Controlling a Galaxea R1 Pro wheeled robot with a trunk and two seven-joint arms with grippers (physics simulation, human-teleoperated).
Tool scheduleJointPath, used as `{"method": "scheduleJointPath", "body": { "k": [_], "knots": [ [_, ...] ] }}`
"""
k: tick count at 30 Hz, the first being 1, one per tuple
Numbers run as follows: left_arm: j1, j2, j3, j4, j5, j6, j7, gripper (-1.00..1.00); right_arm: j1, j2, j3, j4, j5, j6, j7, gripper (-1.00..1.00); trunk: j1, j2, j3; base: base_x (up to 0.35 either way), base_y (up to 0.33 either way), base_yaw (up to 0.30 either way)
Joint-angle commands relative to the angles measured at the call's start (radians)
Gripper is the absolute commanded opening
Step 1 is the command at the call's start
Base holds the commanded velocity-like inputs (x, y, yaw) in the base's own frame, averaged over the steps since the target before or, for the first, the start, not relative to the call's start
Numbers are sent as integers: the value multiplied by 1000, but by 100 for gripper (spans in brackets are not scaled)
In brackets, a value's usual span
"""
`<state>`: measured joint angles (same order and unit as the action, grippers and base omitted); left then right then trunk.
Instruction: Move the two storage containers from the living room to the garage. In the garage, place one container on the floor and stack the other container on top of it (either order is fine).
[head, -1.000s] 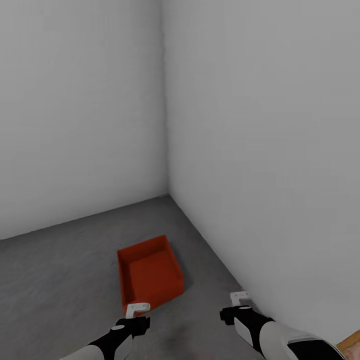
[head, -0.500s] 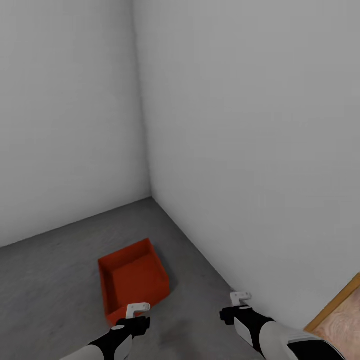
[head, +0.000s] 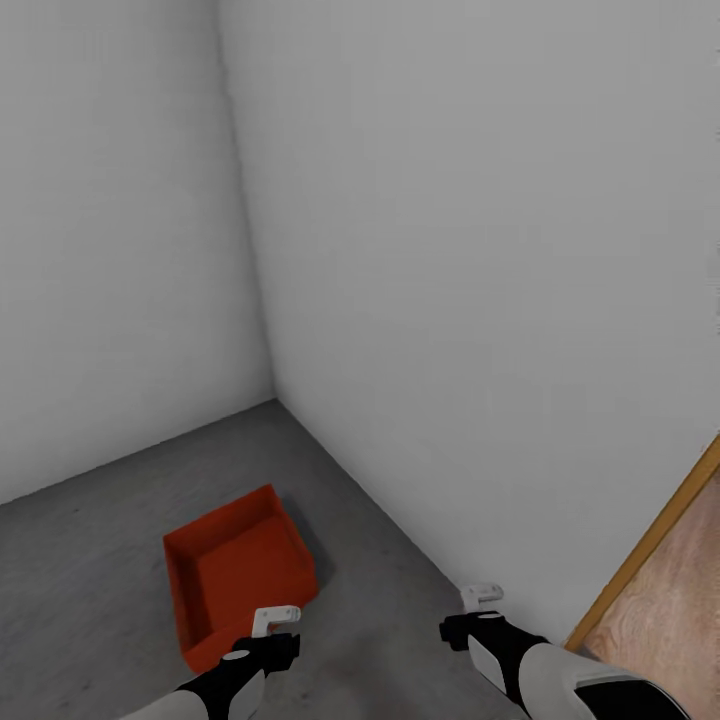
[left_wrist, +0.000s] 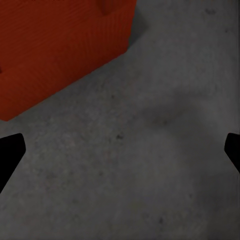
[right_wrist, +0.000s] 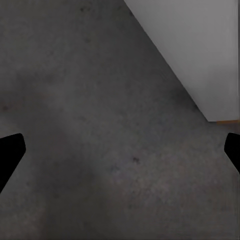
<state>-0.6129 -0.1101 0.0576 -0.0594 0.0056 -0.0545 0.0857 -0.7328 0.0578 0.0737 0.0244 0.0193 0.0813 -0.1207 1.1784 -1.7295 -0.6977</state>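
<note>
White walls (head: 450, 250) meeting at corner — wooden door (head: 670, 590)

Even, soft simulator light; wrist views dim and slightly blurred.

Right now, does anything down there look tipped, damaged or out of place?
Nothing stands out. One storage container sits upright and flat on the floor near the wall corner, open top up and empty. Left gripper and right gripper are open, holding nothing.
</note>
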Motion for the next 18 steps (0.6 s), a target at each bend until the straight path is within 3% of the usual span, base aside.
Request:
{"method": "scheduleJointPath", "body": {
  "k": [1, 6, 18],
  "knots": [
    [-1, 0, 5, 1, 1, -4, 2, 100, -1, 0, 7, 2, 2, 3, -4, 100, 0, 0, -1, -15, 0, -57],
    [-1, 0, 5, 1, 1, -4, 2, 100, 3, 0, 8, 1, 2, 3, -4, 100, 0, 0, 0, -147, 0, -29],
    [-1, 0, 5, 1, 1, -4, 2, 100, 7, 0, 7, 1, 2, 3, -4, 100, 0, 0, 0, -335, 0, -1]
  ]
}}
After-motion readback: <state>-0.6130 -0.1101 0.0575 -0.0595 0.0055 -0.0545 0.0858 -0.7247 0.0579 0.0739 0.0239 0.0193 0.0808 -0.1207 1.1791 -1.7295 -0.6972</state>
